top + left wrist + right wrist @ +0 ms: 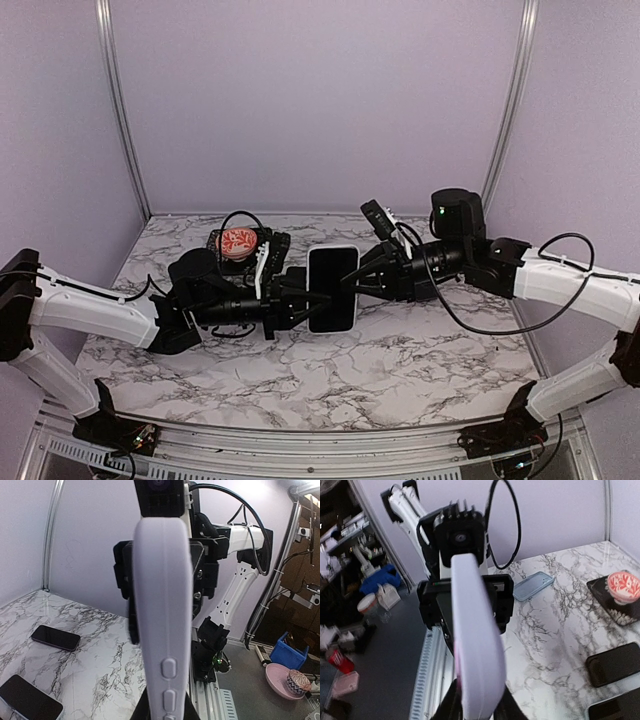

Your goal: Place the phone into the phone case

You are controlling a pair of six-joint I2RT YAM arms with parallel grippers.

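Note:
Above the middle of the table hangs a white phone case (333,288), upright, screen side to the front, with the black phone (332,280) sitting inside its rim. My left gripper (303,301) comes in from the left and is shut on the case's left edge. From the right, my right gripper (362,281) is closed on the opposite edge. In the left wrist view the case (162,605) stands edge-on with its side buttons showing, and the left gripper (165,711) clamps it at the bottom. In the right wrist view the case (475,645) rises between the dark fingers of the right gripper (477,706).
A red patterned cup (239,242) sits on a dark tray (275,243) at the back left. Two dark phones (55,637) (27,700) lie flat on the marble. A pale blue-grey case (533,586) lies near the table's edge.

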